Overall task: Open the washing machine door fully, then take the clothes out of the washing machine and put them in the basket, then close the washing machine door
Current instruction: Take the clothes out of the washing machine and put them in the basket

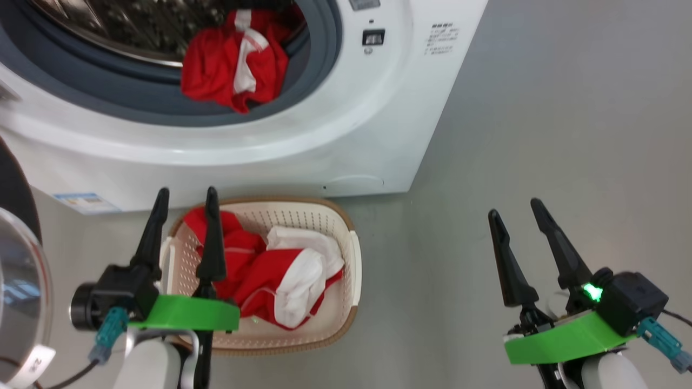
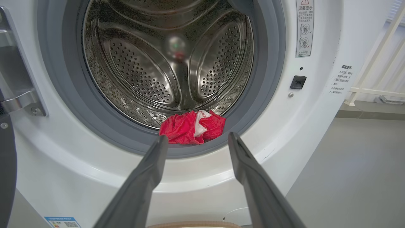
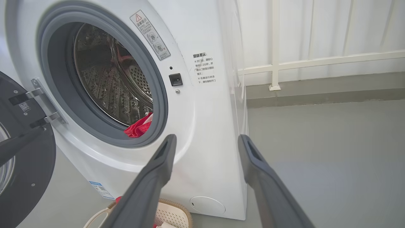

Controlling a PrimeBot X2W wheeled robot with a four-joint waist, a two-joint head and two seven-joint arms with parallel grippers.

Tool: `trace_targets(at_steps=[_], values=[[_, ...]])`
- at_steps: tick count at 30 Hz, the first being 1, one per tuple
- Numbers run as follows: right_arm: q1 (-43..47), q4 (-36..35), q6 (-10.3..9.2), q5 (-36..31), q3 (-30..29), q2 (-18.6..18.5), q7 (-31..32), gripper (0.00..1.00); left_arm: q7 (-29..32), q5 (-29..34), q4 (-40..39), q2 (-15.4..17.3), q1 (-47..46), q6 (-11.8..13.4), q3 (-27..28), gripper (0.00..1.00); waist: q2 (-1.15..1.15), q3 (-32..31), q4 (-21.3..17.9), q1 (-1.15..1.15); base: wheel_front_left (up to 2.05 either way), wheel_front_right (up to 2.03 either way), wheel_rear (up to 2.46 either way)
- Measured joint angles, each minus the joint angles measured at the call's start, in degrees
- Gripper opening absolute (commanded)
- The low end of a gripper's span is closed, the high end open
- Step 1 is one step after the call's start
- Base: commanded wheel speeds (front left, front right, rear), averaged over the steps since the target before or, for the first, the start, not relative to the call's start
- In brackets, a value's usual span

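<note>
Clothes in the drum: a red and white garment (image 1: 235, 59) lies at the lower lip of the opening, draped onto the grey rubber ring (image 1: 97, 92); in the head view its far end is cut off by the top edge.
Clothes in the basket: a red and white bundle (image 1: 281, 281) lies inside, partly hidden behind one dark finger and the green mount.
Basket (image 1: 354, 254): on the floor (image 1: 540, 108), just in front of the washing machine (image 1: 351, 135) and below its opening; its near left corner is hidden by the left arm.
Washing machine door (image 1: 21, 281): stands open at the robot's left, with only part of its glass bowl and black rim inside the frame.
Left claw (image 1: 186, 190): fingers spread and empty, over the basket's left end, pointing at the machine.
Right claw (image 1: 514, 207): fingers spread and empty, over bare floor, well apart from the basket.
Hard to make out: the print on the machine's stickers is too small to read.
</note>
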Motion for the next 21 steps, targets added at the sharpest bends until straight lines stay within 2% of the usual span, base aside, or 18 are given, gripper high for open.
trace_targets(at_steps=[21], values=[[8.9, -0.5, 0.00, 0.5, -3.2, 0.4, 0.0, 1.00, 2.7, 0.5, -9.0, 3.0, 12.8, 5.6, 2.8, 1.00, 0.00, -13.1, 0.0, 0.00, 0.00, 0.00, 0.00]])
